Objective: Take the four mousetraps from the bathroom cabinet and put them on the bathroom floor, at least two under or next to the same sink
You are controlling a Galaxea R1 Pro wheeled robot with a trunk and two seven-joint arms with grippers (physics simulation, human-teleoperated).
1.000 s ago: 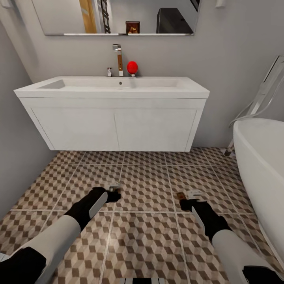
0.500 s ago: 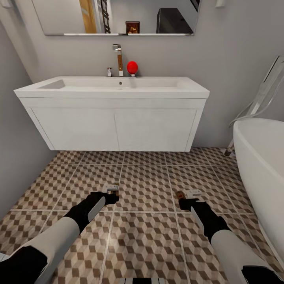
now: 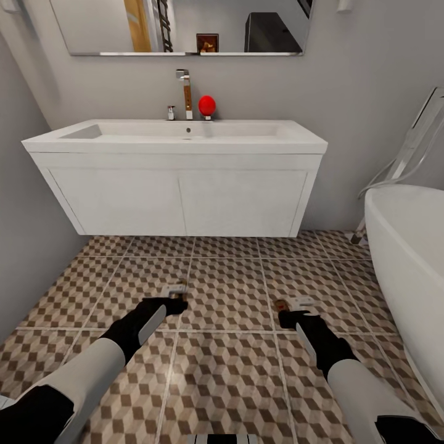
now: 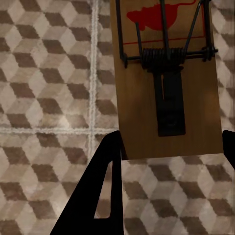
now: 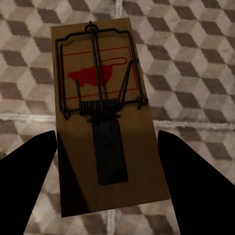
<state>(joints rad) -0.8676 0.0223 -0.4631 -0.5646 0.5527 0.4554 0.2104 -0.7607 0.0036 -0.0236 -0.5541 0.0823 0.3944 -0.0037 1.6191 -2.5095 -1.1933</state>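
Left pincer [image 3: 177,304] spread wide, low over the bathroom floor [image 3: 228,290]; a mousetrap [image 4: 164,78] lies flat between and just beyond its fingers, far end cut off. Right pincer [image 3: 290,314] likewise wide; second mousetrap [image 5: 105,115] flat ahead. Sink [image 3: 179,179] beyond both, basin contents hard to make out.

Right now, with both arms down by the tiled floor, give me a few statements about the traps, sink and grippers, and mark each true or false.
1. A flat wooden mousetrap lies between the right gripper and its open fingers. True.
2. The left gripper is shut on the other mousetrap. False: its fingers stand open.
3. A red round object sits on the white rectangular sink. True.
4. Both mousetraps lie in the white bathtub. False: they lie on the cube-patterned tiled floor.
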